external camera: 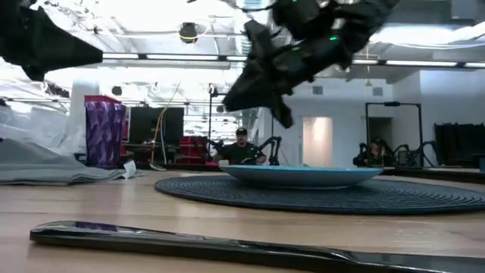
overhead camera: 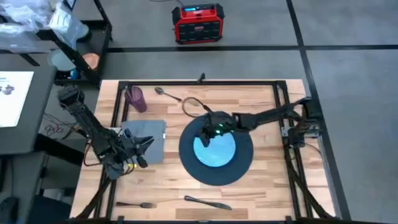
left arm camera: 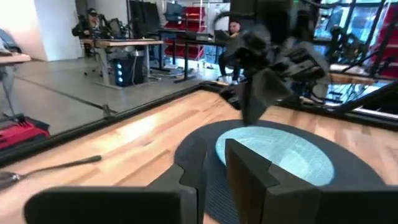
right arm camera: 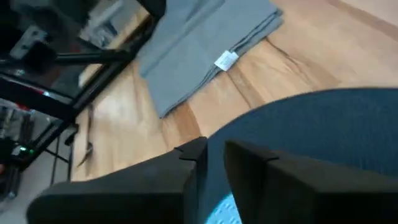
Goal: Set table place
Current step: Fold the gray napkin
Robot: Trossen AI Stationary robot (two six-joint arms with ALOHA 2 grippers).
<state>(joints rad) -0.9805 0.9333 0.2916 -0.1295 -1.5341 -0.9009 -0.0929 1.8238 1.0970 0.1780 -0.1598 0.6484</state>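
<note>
Knife (external camera: pixel 189 244) lies nearest the lens. My right gripper (overhead camera: pixel 208 134) hovers w/ fingers nearly closed, holding nothing, over the plate (overhead camera: pixel 214 149), centred on the mat (overhead camera: pixel 242 163) mid-table (overhead camera: pixel 267 186). Mat looks thin, floppy: grab its rim.

Grey tiled floor (overhead camera: pixel 348 25), bright workshop

Blue plate (overhead camera: pixel 215 151), grey napkin (overhead camera: pixel 151 138), purple cup (overhead camera: pixel 135 99), knife (overhead camera: pixel 208 202), fork (overhead camera: pixel 134 204).
</note>
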